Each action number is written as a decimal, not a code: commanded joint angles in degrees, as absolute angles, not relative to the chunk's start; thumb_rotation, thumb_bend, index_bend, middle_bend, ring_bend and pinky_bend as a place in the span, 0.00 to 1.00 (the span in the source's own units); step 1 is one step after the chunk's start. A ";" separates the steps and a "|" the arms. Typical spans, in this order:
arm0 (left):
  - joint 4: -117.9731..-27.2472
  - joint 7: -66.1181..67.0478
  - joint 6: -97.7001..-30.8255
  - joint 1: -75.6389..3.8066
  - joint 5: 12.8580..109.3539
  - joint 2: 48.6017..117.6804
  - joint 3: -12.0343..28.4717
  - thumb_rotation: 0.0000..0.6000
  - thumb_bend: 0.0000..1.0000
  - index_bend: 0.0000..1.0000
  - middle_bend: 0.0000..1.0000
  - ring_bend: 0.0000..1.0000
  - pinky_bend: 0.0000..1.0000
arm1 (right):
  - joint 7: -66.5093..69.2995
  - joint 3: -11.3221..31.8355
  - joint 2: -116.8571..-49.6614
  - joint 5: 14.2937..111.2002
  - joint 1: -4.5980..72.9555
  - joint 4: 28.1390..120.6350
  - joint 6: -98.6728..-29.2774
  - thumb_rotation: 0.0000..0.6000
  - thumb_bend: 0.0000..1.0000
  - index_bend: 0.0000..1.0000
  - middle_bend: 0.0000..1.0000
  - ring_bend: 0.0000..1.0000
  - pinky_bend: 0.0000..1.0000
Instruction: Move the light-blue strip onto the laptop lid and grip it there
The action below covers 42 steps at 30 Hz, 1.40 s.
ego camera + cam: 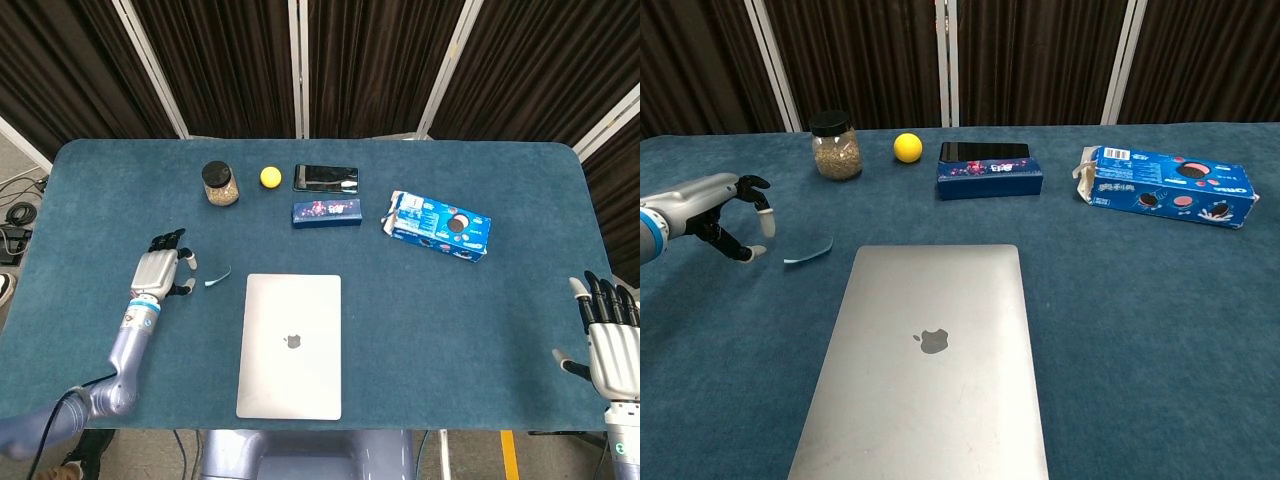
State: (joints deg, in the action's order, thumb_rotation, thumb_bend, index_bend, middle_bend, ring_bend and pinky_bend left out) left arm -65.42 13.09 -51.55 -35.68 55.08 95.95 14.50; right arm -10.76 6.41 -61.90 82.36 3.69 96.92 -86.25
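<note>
The light-blue strip (218,278) (808,252) lies curled on the blue table, just left of the closed silver laptop's (290,345) (930,370) far left corner and not touching the lid. My left hand (162,272) (728,208) hovers a short way left of the strip, fingers apart, holding nothing. A small gap separates its fingertips (759,252) from the strip. My right hand (610,340) is at the table's near right edge with its fingers spread and empty; the chest view does not show it.
Along the far side stand a jar of grains (220,183) (836,146), a yellow ball (270,177) (907,147), a phone (325,178) behind a dark blue box (326,212) (990,180), and a blue cookie package (438,225) (1165,187).
</note>
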 commanded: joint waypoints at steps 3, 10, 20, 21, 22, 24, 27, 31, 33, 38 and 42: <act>-64.81 13.63 -51.15 -35.85 54.08 96.31 14.39 1.00 0.37 0.46 0.00 0.00 0.00 | -10.58 6.40 -61.82 82.37 3.67 96.97 -86.32 1.00 0.00 0.04 0.00 0.00 0.00; -64.87 13.46 -51.03 -36.05 54.47 96.56 14.02 1.00 0.37 0.46 0.00 0.00 0.00 | -10.41 6.35 -61.75 82.30 3.71 96.97 -86.20 1.00 0.00 0.04 0.00 0.00 0.00; -66.28 14.12 -51.02 -36.60 54.99 97.54 13.19 1.00 0.37 0.46 0.00 0.00 0.00 | -10.32 6.34 -61.68 82.13 3.74 97.02 -86.17 1.00 0.00 0.04 0.00 0.00 0.00; -66.35 14.28 -51.11 -36.60 54.97 97.62 13.08 1.00 0.37 0.46 0.00 0.00 0.00 | -10.28 6.35 -61.66 82.10 3.74 97.01 -86.18 1.00 0.00 0.04 0.00 0.00 0.00; -66.36 14.44 -51.19 -36.61 54.97 97.68 12.99 1.00 0.37 0.46 0.00 0.00 0.00 | -10.24 6.35 -61.66 82.09 3.73 97.01 -86.18 1.00 0.00 0.04 0.00 0.00 0.00; -66.34 14.86 -51.37 -36.62 55.13 97.79 12.68 1.00 0.37 0.46 0.00 0.00 0.00 | -10.15 6.35 -61.63 82.04 3.73 96.99 -86.18 1.00 0.00 0.04 0.00 0.00 0.00; -66.42 14.82 -51.40 -36.59 55.88 97.76 12.13 1.00 0.37 0.46 0.00 0.00 0.00 | -10.05 6.34 -61.61 82.04 3.76 97.00 -86.12 1.00 0.00 0.04 0.00 0.00 0.00; -65.75 14.11 -51.52 -36.58 56.96 98.05 11.70 1.00 0.37 0.46 0.00 0.00 0.00 | -9.96 6.29 -61.55 82.14 3.77 97.09 -86.13 1.00 0.00 0.04 0.00 0.00 0.00; -65.25 13.82 -51.41 -36.70 57.41 98.34 11.55 1.00 0.38 0.46 0.00 0.00 0.00 | -9.97 6.27 -61.53 82.18 3.78 97.12 -86.15 1.00 0.00 0.04 0.00 0.00 0.00; -64.29 13.35 -51.35 -37.07 58.53 99.08 11.27 1.00 0.38 0.46 0.00 0.00 0.00 | -9.95 6.28 -61.49 82.13 3.78 97.18 -86.18 1.00 0.00 0.04 0.00 0.00 0.00; -64.06 13.07 -51.32 -37.27 59.12 99.35 11.18 1.00 0.39 0.46 0.00 0.00 0.00 | -9.87 6.30 -61.46 82.05 3.79 97.18 -86.14 1.00 0.00 0.04 0.00 0.00 0.00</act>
